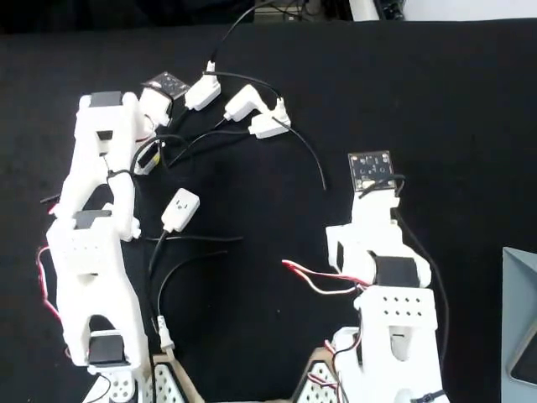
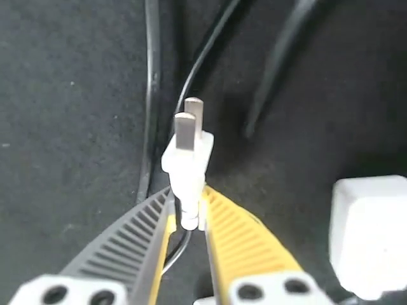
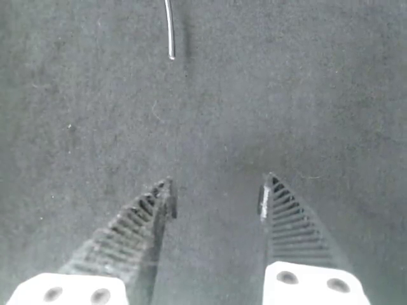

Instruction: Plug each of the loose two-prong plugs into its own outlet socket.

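My left gripper point(image 2: 187, 203) is shut on a white two-prong plug point(image 2: 189, 162); its two metal prongs stick out past the fingertips and its black cord trails back between them. A white outlet socket point(image 2: 369, 235) lies close beside the gripper. In the high view the left gripper point(image 1: 149, 158) hangs over a tangle of black cords, with white sockets point(image 1: 202, 91) point(image 1: 243, 101) point(image 1: 268, 126) just beyond and another socket point(image 1: 179, 208) nearer the front. A second loose plug point(image 1: 165, 340) lies by the arm's base. My right gripper point(image 3: 216, 197) stands open above bare black mat.
Black cords point(image 1: 193, 243) cross the mat between the arms, and one cord end point(image 3: 170, 32) lies ahead of the right gripper. Red and white wires point(image 1: 315, 281) hang off the right arm. A grey object point(image 1: 520, 319) sits at the right edge.
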`<state>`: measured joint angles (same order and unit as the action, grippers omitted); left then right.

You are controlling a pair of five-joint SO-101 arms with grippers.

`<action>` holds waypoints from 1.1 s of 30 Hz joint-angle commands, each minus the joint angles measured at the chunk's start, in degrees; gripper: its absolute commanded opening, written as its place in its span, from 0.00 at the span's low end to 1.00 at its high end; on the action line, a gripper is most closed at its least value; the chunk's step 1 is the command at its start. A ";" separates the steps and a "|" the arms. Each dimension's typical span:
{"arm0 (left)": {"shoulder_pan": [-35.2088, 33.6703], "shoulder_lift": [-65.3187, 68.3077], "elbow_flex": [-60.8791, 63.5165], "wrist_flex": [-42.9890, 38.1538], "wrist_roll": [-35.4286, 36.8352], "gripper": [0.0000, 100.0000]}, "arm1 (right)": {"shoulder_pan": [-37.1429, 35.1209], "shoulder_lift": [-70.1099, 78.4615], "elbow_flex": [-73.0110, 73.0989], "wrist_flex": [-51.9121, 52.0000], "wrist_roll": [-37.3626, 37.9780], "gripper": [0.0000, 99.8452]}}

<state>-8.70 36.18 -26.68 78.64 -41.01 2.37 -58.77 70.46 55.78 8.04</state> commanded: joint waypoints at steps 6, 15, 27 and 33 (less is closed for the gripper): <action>8.75 -12.04 -0.31 10.02 -1.05 0.03 | 0.53 -0.57 -0.22 -0.97 0.53 0.22; 18.42 -15.47 7.78 10.81 -14.86 0.03 | 1.23 -0.92 -0.57 -0.97 0.35 0.22; 30.29 -28.75 33.54 -4.40 -21.10 0.03 | 7.12 -0.92 -0.75 -3.78 0.62 0.22; 34.51 -29.54 39.43 -5.19 -19.78 0.14 | 7.21 -0.92 -0.75 -3.78 0.70 0.22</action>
<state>24.53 9.63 12.00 74.15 -61.67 8.70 -58.77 70.46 52.97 8.04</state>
